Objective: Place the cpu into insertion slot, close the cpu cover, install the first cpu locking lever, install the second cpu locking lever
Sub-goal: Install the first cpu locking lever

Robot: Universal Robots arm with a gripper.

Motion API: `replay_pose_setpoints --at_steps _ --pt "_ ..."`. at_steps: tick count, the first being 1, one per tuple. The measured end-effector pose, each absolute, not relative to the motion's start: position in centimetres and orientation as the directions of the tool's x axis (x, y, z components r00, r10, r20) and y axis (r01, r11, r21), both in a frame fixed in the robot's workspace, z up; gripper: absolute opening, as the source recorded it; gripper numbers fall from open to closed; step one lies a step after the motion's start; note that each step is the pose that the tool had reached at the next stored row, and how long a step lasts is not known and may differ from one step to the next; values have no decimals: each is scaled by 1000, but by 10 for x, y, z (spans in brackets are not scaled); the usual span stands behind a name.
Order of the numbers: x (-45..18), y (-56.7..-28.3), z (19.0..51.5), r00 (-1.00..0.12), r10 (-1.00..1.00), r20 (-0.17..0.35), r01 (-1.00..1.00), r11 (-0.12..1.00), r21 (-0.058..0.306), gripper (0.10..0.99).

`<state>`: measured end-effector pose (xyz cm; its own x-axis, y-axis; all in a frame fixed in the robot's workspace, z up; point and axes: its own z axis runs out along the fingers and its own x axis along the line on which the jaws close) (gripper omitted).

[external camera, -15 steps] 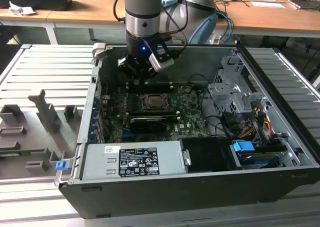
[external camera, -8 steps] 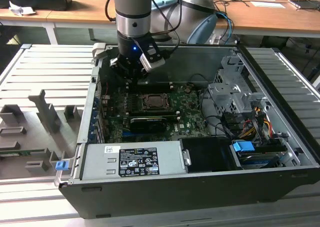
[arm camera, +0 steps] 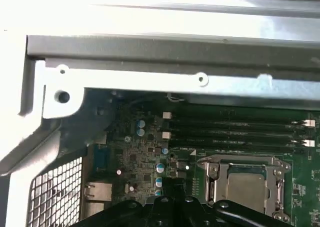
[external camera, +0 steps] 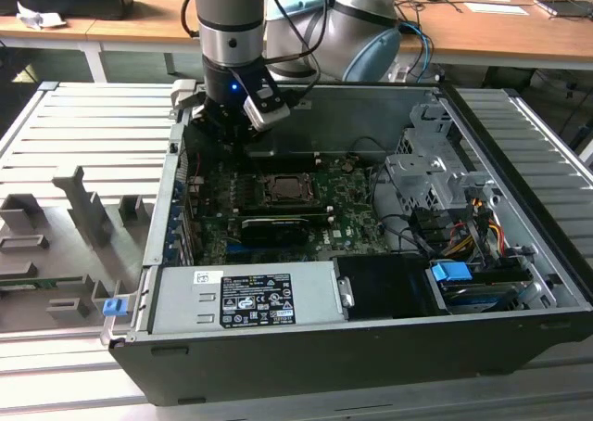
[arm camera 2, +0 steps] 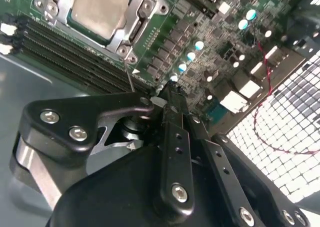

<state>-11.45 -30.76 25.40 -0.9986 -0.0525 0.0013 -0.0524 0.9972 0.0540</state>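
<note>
I see the pincer [arm camera 2: 169, 94] hanging inside the open computer case [external camera: 519, 282], over the green motherboard [arm camera 2: 210, 42] toward the rear corner on the exterior view's left. In the second wrist view its black fingers [arm camera 2: 175, 137] are pressed together, tips meeting, nothing held between them. The tips sit above small board components and pale-topped capacitors [arm camera 2: 192, 56], just beside the socket and apart from it. The cpu [arm camera 2: 97, 9] lies seated in the insertion slot [arm camera: 245, 184], pale metal top showing. The cpu cover [arm camera 2: 132, 19] lies flat over it, its silver frame ringing the chip. I cannot tell how the locking levers stand. Black memory slots [arm camera 2: 65, 49] run alongside the socket. The case rests on a ribbed grey worktop [external camera: 83, 124].
</note>
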Motion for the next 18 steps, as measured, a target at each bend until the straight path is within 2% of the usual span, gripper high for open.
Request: replay_pose_setpoints --at_steps 6,18 --pt "-115 -295 253 -999 -53 1 -52 997 54 106" --pt "-74 -293 252 -999 -53 2 -52 997 54 106"
